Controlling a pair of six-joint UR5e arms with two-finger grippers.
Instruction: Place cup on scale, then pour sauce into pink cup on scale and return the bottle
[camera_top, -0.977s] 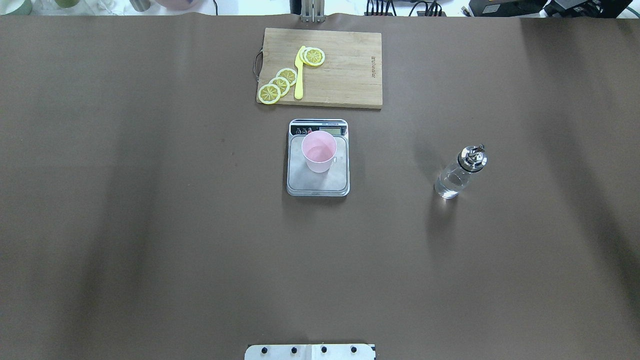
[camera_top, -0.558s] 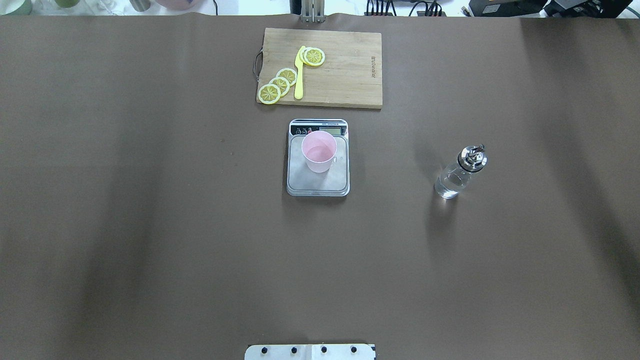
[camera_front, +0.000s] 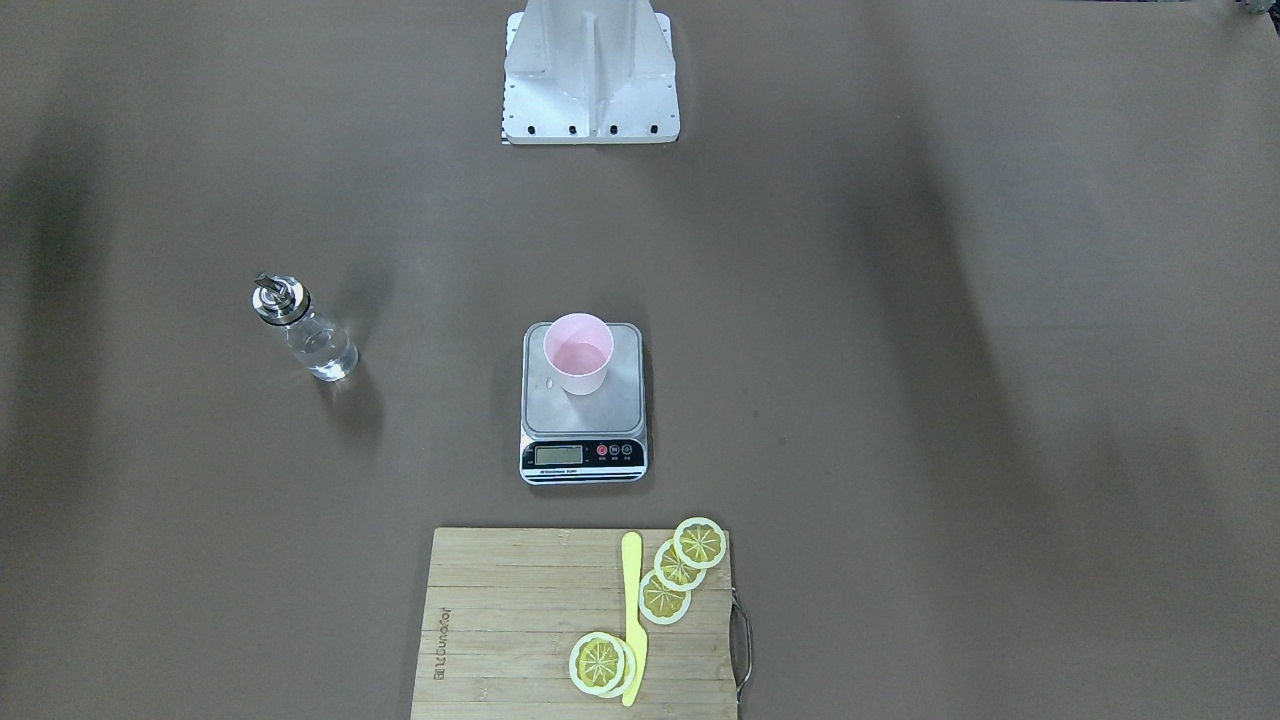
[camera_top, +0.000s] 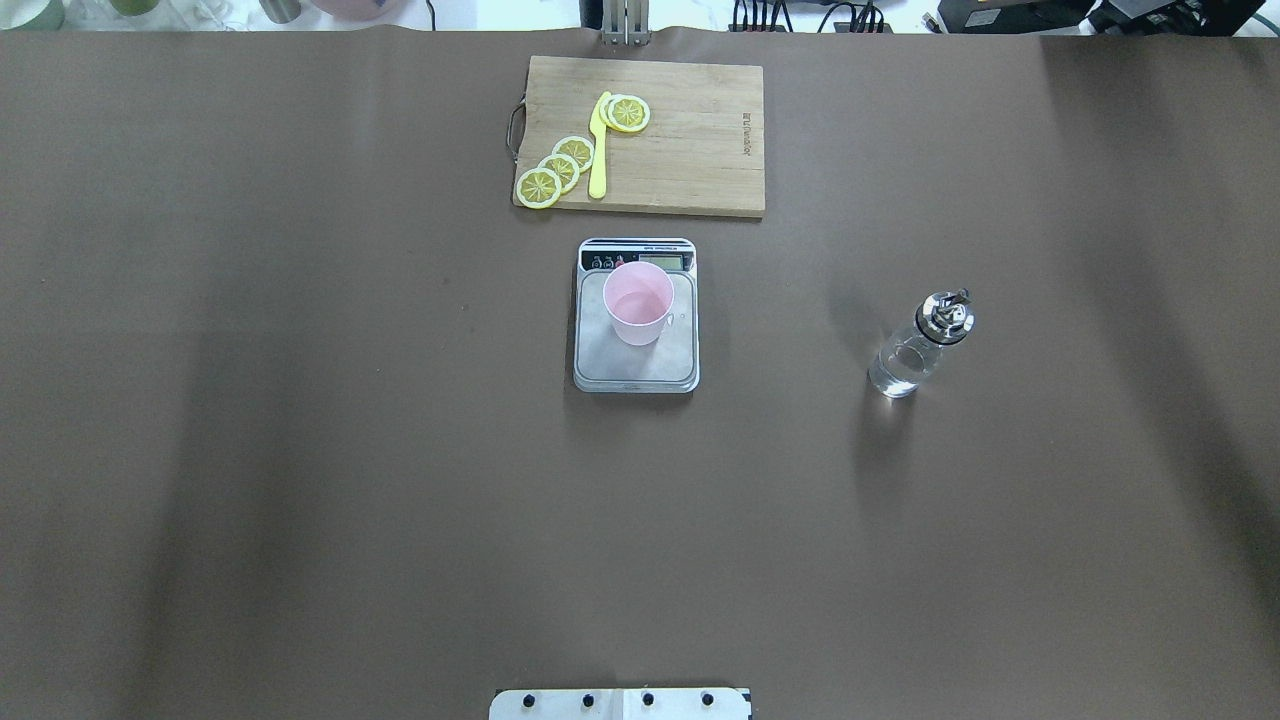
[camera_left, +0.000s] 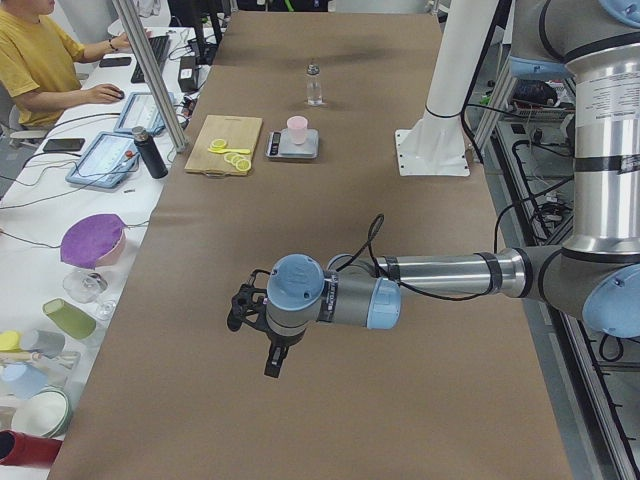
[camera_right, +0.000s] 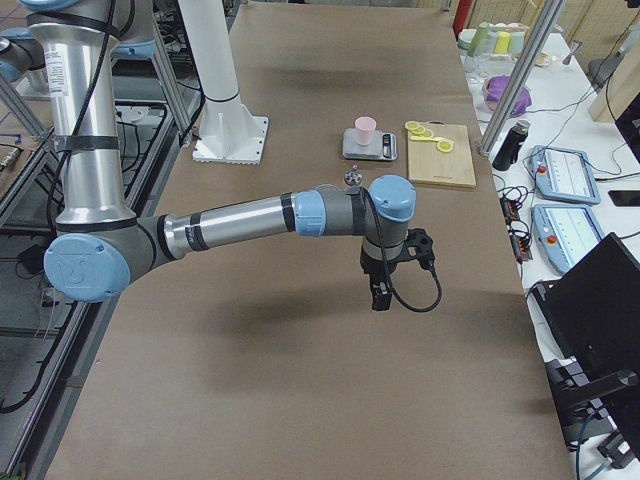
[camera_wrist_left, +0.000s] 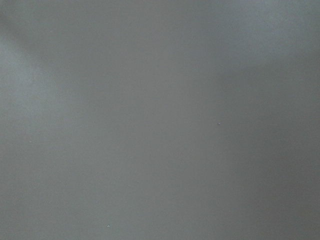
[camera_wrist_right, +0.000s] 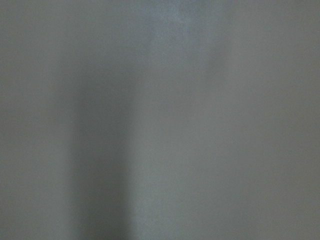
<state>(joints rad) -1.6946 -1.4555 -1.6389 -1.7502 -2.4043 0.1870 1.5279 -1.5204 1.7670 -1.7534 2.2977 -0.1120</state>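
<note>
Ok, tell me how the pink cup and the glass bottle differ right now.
The cup is opaque pale pink; the bottle is clear glass. The cup is open-topped; the bottle carries a metal pourer cap. The cup stands on the scale; the bottle stands on the table cover, to the robot's right. Both are upright.

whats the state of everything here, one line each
scale: flat on table, display unreadable
cup: upright on the scale, ungripped
bottle: upright on table, capped, apart from scale
sauce: partly fills the bottle
knife: flat on cutting board beside lemon slices
left tool: in the air, open or shut unclear
right tool: in the air, open or shut unclear
</note>
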